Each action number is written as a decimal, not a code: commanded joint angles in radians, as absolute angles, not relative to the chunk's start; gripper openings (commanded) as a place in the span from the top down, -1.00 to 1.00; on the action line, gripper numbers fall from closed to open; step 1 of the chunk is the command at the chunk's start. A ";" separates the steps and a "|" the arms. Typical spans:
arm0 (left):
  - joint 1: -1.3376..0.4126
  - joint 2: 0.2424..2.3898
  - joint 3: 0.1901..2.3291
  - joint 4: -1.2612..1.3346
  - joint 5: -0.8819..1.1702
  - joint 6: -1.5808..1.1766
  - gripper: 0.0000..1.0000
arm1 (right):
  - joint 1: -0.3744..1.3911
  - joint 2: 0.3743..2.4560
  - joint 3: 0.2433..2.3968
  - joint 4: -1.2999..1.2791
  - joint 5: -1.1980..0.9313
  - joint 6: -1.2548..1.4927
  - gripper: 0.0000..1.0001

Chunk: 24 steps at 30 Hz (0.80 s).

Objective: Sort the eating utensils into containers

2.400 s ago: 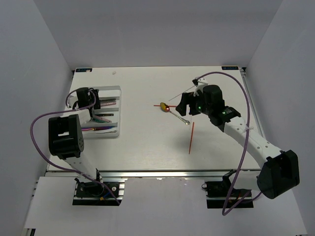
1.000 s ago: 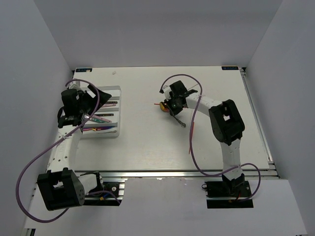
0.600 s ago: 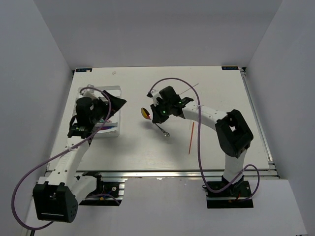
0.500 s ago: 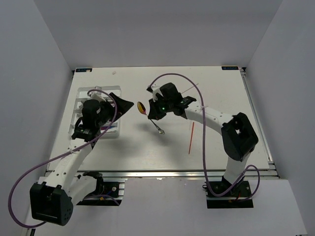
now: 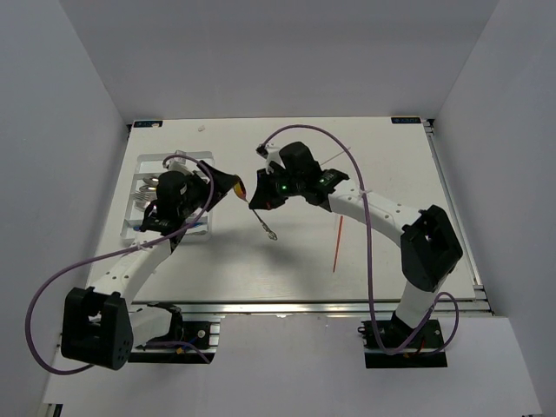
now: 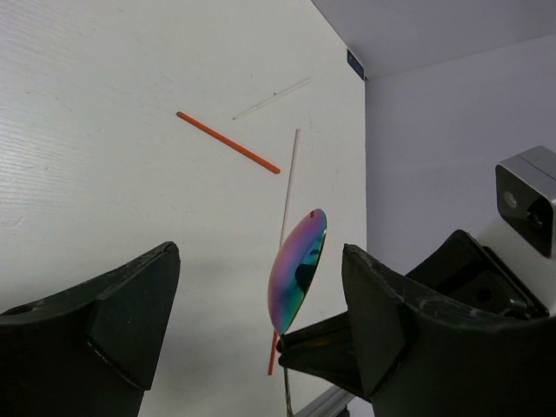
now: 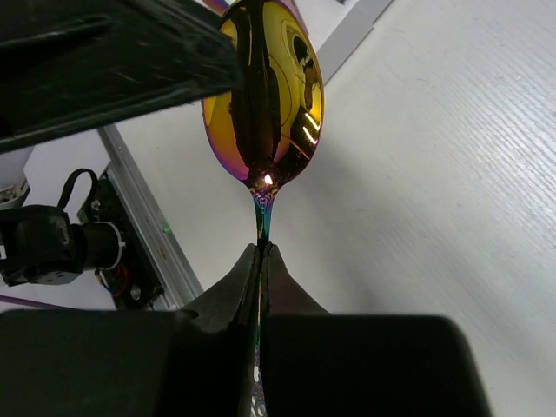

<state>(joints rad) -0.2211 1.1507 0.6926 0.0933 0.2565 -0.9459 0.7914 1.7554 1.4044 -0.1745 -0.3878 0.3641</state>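
Note:
My right gripper (image 7: 262, 252) is shut on the neck of the gold-bowled spoon (image 7: 265, 95) and holds it in the air left of the table's middle. In the top view the spoon (image 5: 244, 193) tilts, its handle running down-right out of the right gripper (image 5: 254, 198). The left gripper (image 5: 233, 187) is open, one finger on each side of the spoon's bowl (image 6: 297, 271). Neither finger touches it. The white cutlery tray (image 5: 195, 159) lies at the left, partly hidden by the left arm, with several utensils (image 5: 141, 195) inside.
A red stick (image 5: 338, 243) lies on the table right of centre. The left wrist view shows another red stick (image 6: 228, 142) and two clear sticks (image 6: 287, 200) further back. Grey walls enclose the table on three sides.
The right arm has carried the spoon leftward off the table. The left arm has swung from over the tray to meet it, and its jaws have opened slightly wider around the bowl.

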 commanded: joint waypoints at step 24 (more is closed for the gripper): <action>-0.071 1.247 0.900 -0.121 -0.153 -0.807 1.00 | 0.758 1.649 1.507 -0.244 -0.164 0.382 -0.58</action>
<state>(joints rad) -0.1879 1.2522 0.8467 -0.0166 0.1055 -0.8543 0.8043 1.7679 1.5280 -0.2455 -0.2844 0.3763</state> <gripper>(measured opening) 0.159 0.776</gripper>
